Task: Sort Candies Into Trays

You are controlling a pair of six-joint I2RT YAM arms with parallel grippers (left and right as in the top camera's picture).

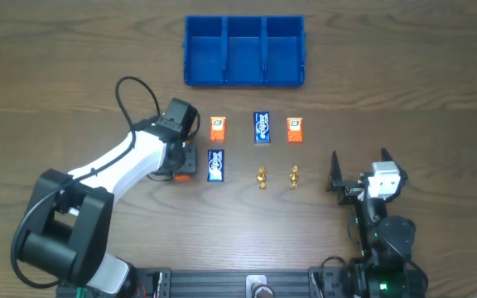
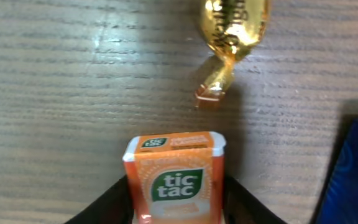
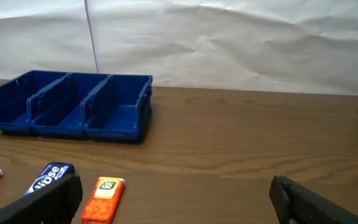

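An orange mint box (image 2: 174, 177) sits between the fingers of my left gripper (image 2: 176, 202), which is shut on it. In the top view that gripper (image 1: 185, 164) is left of a blue candy pack (image 1: 216, 165). A gold-wrapped candy (image 2: 232, 28) and the blue pack's edge (image 2: 353, 168) lie on the wood beyond the box. The blue three-compartment tray (image 1: 244, 80) stands at the back. Two more orange boxes (image 1: 218, 128) (image 1: 295, 130), a second blue pack (image 1: 262, 127) and two gold candies (image 1: 262, 177) (image 1: 294, 175) lie in front of it. My right gripper (image 1: 359, 170) is open at the right, holding nothing.
From the right wrist view, the tray (image 3: 120, 121) is far off, with a blue pack (image 3: 45, 177) and an orange box (image 3: 104, 196) nearer. A white sheet hangs behind the table. Bare wood surrounds the candies.
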